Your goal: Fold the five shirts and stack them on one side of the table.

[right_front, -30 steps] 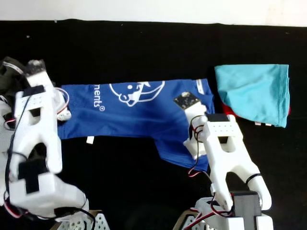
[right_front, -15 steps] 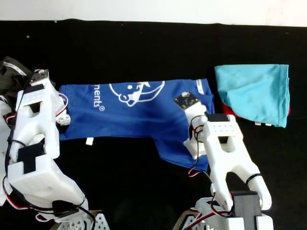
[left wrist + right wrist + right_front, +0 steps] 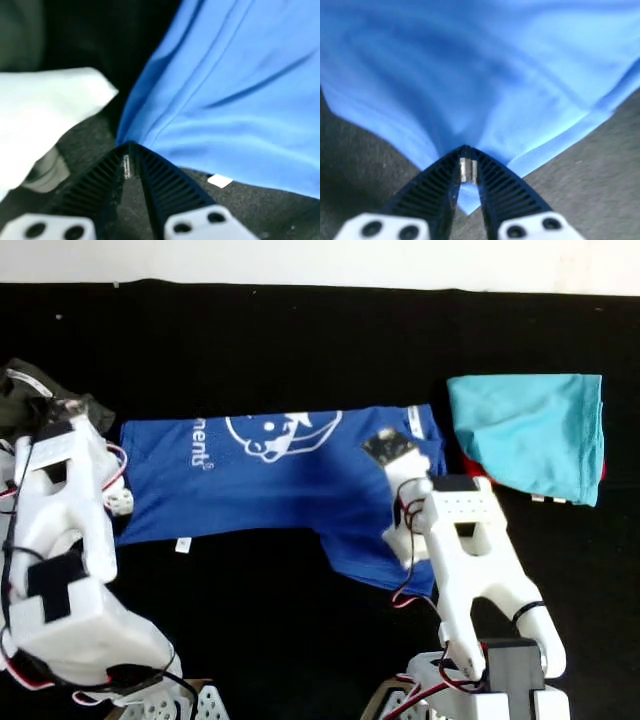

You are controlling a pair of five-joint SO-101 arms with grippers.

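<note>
Blue printed cloth shirt (image 3: 280,480) was mid-fold: left gripper (image 3: 128,152) and right gripper (image 3: 467,167) each clamped one end of it. Next, probably, both ends had to travel over together.

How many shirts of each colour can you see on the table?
Blue shirt: 1
Turquoise shirt, folded: 1
Red shirt, just an edge under the turquoise one: 1
Dark bunched cloth, probably a shirt: 1
White shirt, at the left: 1
Total: 5
</note>
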